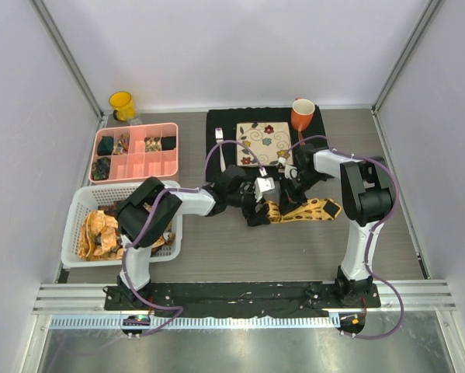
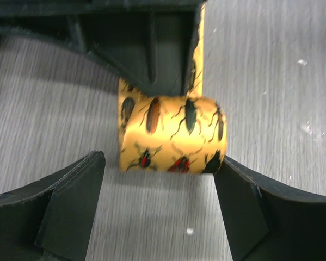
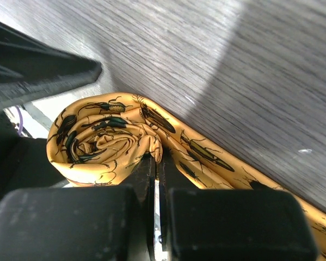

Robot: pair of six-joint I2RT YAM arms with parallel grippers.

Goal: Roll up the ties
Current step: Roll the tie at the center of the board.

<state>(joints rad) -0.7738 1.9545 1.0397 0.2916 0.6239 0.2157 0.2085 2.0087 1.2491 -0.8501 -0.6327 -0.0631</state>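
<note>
1 yellow beetle-print tie (image 1: 306,210) lies mid-table, its narrow end wound into a roll (image 2: 171,136). Right gripper (image 3: 154,166) is pinched shut on the tie at the roll, probably so it can't unwind. Left gripper (image 2: 158,163) gapes wide, straddling the roll, gripping nothing.

Basket (image 1: 71,233) on tabletop (image 1: 240,256) left; compartment tray (image 1: 135,126) behind it; tie (image 1: 314,210) centre, before plate (image 1: 265,144); mug (image 1: 302,115) behind-right.

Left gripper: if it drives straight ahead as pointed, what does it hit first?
Likely the rolled yellow beetle-print tie, sitting just ahead of the left gripper, between its open jaws. The right gripper stands behind it.
</note>
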